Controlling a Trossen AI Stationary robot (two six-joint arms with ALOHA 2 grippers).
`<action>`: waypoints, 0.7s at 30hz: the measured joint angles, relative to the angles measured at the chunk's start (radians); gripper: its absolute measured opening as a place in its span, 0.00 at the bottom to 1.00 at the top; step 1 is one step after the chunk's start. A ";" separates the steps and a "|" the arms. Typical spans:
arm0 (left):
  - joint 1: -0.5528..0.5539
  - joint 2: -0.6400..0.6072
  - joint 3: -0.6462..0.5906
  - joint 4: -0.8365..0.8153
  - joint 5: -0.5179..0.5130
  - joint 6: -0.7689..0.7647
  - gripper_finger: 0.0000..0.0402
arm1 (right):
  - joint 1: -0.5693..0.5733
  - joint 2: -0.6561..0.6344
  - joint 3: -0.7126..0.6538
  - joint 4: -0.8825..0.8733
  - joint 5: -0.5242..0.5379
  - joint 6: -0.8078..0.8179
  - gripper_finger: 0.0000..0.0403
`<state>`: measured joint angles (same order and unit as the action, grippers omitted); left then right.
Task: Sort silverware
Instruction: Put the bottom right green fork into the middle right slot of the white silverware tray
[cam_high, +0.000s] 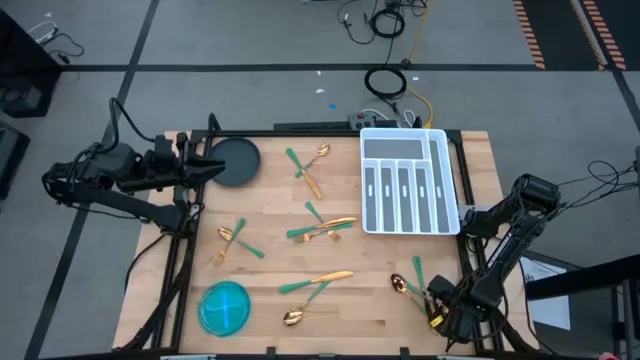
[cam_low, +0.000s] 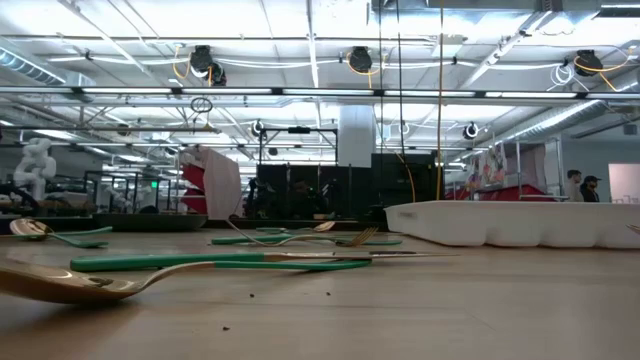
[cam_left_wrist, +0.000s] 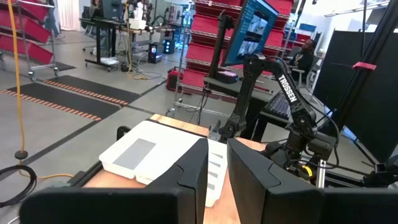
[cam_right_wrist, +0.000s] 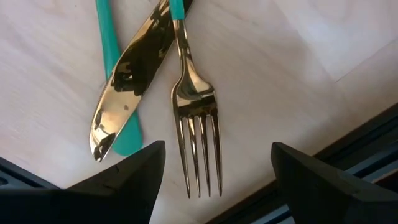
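Right gripper (cam_right_wrist: 214, 180) sits low over the table's near right corner, fingers (cam_right_wrist: 134, 180) spread wide, nothing between them yet. Directly under it in the right wrist view: a gold fork (cam_right_wrist: 196, 118) with tines pointing toward the camera, and a knife (cam_right_wrist: 127, 93) whose blade crosses a teal handle (cam_right_wrist: 115, 81) just beside the fork. My read: the pick step is in hand, with the fork the likeliest target. The next move calls for a straight descent with the fingers straddling the fork's neck, clear of the knife blade, then closing.

Mid-table, the rest of the silverware (cam_high: 320, 228) lies scattered in small crossed groups, unsorted; blue bowl (cam_high: 225, 306) at near left.

Farther off, the white tray (cam_high: 407, 180) stands at the right rear, its slots apparently unfilled.

Left gripper (cam_high: 215, 168) waits at the left rear, raised, fingers (cam_left_wrist: 193, 174) nearly together on nothing.
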<state>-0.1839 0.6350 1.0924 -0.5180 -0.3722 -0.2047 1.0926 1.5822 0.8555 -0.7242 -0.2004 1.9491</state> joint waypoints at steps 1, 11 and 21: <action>0.000 0.000 0.000 0.000 0.000 0.000 0.17 | -0.002 0.001 0.000 0.000 0.000 0.000 0.71; 0.000 0.000 0.000 0.001 0.000 0.000 0.17 | -0.017 0.083 0.004 0.167 -0.024 -0.006 0.71; 0.000 0.002 0.000 0.004 -0.004 0.001 0.17 | -0.014 0.079 0.003 0.128 -0.035 -0.026 0.66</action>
<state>-0.1840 0.6365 1.0927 -0.5140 -0.3759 -0.2039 1.0790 1.6611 0.8585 -0.5957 -0.2358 1.9236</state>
